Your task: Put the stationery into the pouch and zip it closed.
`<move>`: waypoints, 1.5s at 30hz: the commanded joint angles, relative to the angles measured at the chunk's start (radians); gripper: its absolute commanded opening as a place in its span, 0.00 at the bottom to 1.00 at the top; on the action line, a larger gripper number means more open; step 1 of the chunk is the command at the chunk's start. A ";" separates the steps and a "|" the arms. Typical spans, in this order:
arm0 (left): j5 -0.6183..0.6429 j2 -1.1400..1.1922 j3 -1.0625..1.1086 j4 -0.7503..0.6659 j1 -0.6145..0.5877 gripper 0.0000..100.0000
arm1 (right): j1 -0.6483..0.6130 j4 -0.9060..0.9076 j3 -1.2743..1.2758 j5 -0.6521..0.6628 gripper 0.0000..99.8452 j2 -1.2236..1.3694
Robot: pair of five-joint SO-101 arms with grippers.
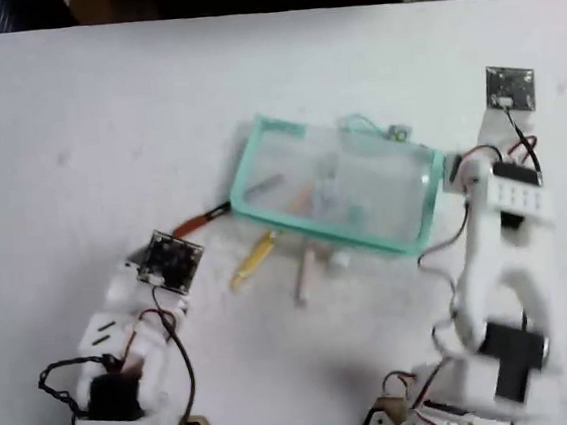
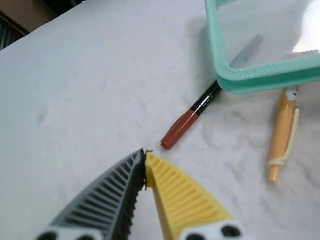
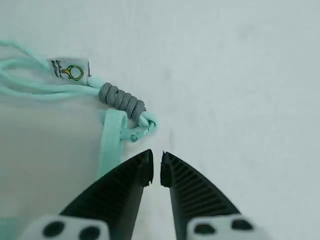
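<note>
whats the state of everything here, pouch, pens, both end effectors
pouch: lying flat, some stationery inside; zip open or closed, cannot tell
brown-capped marker: capped, on the table, far end under the pouch
yellow pen: on the table, outside the pouch
beige pen: on the table, outside the pouch
left end effector: shut, empty
right end effector: barely open, empty, beside the zip-pull cord
</note>
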 commanded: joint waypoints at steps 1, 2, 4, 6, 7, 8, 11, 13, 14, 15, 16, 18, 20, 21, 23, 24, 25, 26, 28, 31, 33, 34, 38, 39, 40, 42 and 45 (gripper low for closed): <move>-0.015 -0.007 -0.003 0.005 0.012 0.02 | -0.007 -0.018 -0.144 -0.014 0.03 0.143; -0.015 -0.007 -0.003 0.005 0.012 0.02 | -0.016 -0.018 -0.163 -0.014 0.03 0.171; -0.015 -0.007 -0.003 0.005 0.012 0.02 | -0.042 -0.001 -0.183 -0.009 0.03 0.200; -0.015 -0.007 -0.003 0.005 0.012 0.02 | -0.081 0.007 -0.186 -0.009 0.03 0.213; -0.015 -0.007 -0.003 0.005 0.012 0.02 | -0.104 0.008 -0.186 -0.009 0.03 0.214; -0.015 -0.007 -0.003 0.005 0.012 0.02 | -0.125 0.010 -0.183 -0.011 0.03 0.213; -0.015 -0.007 -0.003 0.005 0.012 0.02 | -0.188 0.064 -0.183 -0.015 0.03 0.179; -0.015 -0.007 -0.003 0.005 0.012 0.02 | -0.231 0.107 -0.183 -0.009 0.03 0.131; -0.015 -0.007 -0.003 0.003 0.012 0.02 | -0.243 0.124 -0.183 -0.008 0.03 0.107; -0.015 -0.007 -0.003 0.003 0.012 0.02 | -0.248 0.131 -0.183 -0.008 0.03 0.079; -0.015 -0.007 -0.003 0.003 0.013 0.02 | -0.248 0.133 -0.183 -0.008 0.03 0.053; -0.015 -0.007 -0.003 0.003 0.013 0.02 | -0.226 0.130 -0.184 0.002 0.03 0.016; -0.015 -0.007 -0.003 0.003 0.022 0.02 | -0.222 0.128 -0.186 0.054 0.04 -0.002; -0.015 -0.007 -0.003 0.003 0.036 0.02 | -0.223 0.130 -0.183 0.083 0.06 -0.002; -0.015 -0.007 -0.003 0.003 0.059 0.02 | -0.240 0.136 -0.176 0.127 0.11 0.001; -0.015 -0.005 -0.003 0.003 0.065 0.02 | -0.249 0.136 -0.164 0.147 0.15 0.004; -0.015 -0.005 -0.003 0.003 0.065 0.02 | -0.259 0.136 -0.152 0.161 0.19 0.007; -0.015 -0.005 -0.003 0.003 0.065 0.02 | -0.274 0.136 -0.143 0.180 0.22 0.015; -0.017 -0.005 -0.003 0.011 0.065 0.02 | -0.298 0.133 -0.120 0.239 0.25 0.025; -0.017 -0.005 -0.003 0.017 0.065 0.02 | -0.305 0.125 -0.112 0.296 0.24 0.056; -0.017 -0.005 -0.003 0.017 0.065 0.02 | -0.298 0.091 -0.112 0.310 0.22 0.085; -0.017 -0.005 -0.003 0.017 0.065 0.02 | -0.294 0.077 -0.112 0.313 0.21 0.099; -0.017 -0.005 -0.003 0.017 0.065 0.02 | -0.297 0.068 -0.112 0.370 0.19 0.150; -0.017 -0.005 -0.003 0.017 0.065 0.02 | -0.308 0.070 -0.107 0.404 0.18 0.159; -0.017 -0.005 -0.003 0.017 0.065 0.02 | -0.317 0.071 -0.107 0.428 0.18 0.168; -0.017 -0.005 -0.003 0.017 0.065 0.02 | -0.315 0.071 -0.110 0.451 0.18 0.174; -0.017 -0.005 -0.003 0.017 0.065 0.02 | -0.266 0.094 -0.135 0.407 0.18 0.128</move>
